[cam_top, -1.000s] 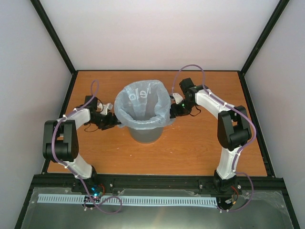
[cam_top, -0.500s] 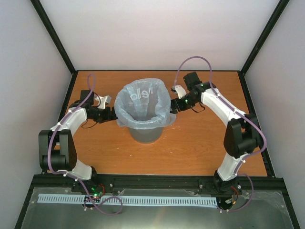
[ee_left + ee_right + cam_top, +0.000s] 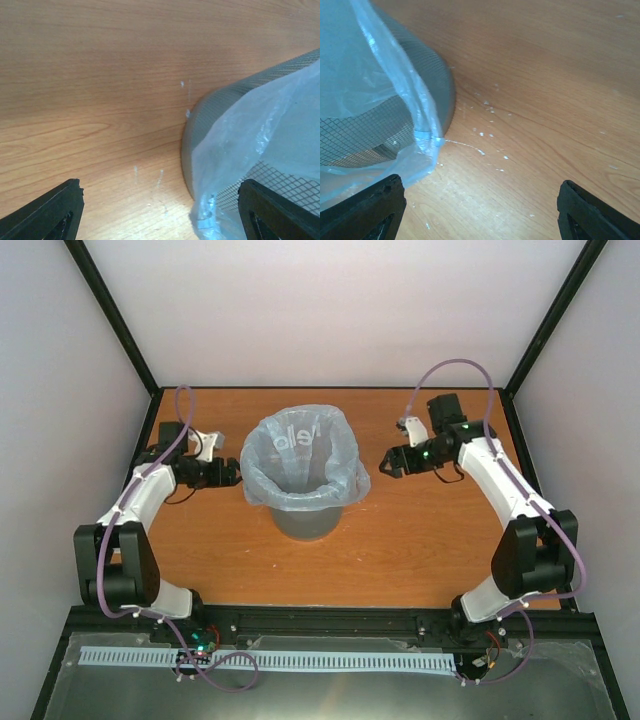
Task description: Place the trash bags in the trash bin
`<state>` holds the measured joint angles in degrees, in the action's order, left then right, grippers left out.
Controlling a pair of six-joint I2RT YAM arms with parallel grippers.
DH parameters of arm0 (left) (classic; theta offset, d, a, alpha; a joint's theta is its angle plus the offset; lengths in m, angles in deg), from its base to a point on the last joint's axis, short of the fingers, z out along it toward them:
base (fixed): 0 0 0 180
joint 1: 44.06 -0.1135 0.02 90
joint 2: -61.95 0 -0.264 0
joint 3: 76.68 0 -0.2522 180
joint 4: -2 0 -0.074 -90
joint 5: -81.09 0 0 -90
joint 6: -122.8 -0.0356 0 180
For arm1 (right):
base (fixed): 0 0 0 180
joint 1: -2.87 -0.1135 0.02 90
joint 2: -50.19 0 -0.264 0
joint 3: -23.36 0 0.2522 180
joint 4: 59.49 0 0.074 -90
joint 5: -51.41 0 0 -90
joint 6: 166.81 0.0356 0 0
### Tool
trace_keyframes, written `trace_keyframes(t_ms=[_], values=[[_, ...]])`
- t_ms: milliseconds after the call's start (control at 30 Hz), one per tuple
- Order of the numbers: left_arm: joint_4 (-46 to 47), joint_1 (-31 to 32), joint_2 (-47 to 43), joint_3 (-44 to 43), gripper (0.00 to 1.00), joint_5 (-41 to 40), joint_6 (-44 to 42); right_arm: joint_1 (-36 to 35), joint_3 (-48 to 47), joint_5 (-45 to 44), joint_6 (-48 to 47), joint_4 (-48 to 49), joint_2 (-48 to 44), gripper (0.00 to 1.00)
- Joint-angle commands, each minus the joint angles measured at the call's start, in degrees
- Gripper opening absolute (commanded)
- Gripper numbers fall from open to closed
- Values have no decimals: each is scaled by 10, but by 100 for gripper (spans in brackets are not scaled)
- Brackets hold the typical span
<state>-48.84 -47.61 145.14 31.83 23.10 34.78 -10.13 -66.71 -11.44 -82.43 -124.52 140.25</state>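
The grey trash bin (image 3: 305, 518) stands upright mid-table, lined with a pale blue translucent trash bag (image 3: 300, 455) whose edge is folded down over the rim. My left gripper (image 3: 232, 476) hovers just left of the bin, open, nothing between its fingers. My right gripper (image 3: 390, 464) is a short way right of the bin, open and empty too. In the left wrist view the bag (image 3: 260, 135) drapes over the mesh wall of the bin (image 3: 220, 105) on the right, near the right fingertip. In the right wrist view the bag (image 3: 375, 85) hangs over the bin (image 3: 427, 80) at the left.
The wooden table (image 3: 420, 550) is bounded by black frame posts and white walls on the back and sides. Small white flecks lie on the wood (image 3: 487, 135) beside the bin's base. The arms' bases sit on a black rail (image 3: 320, 622) at the near edge.
Both grippers have let go of the bag's rim and drawn outward from the bin, left one to the left, right one to the right, opening wider. The bag stays folded over the bin.
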Motion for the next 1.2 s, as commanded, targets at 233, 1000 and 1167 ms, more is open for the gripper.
trace_keyframes(t_ms=[233, 1000, 1167], values=[[55, -52, -4, -25, 86, -116, -108, 85, -70, -13, -93, -37, 13, 85], [-11, -64, 2, -420, 100, -170, -138, 95, -347, -263, 20, 69, -47, 100], [18, -64, -16, -405, 100, -153, -104, 95, -301, -280, 28, 80, -80, 100]])
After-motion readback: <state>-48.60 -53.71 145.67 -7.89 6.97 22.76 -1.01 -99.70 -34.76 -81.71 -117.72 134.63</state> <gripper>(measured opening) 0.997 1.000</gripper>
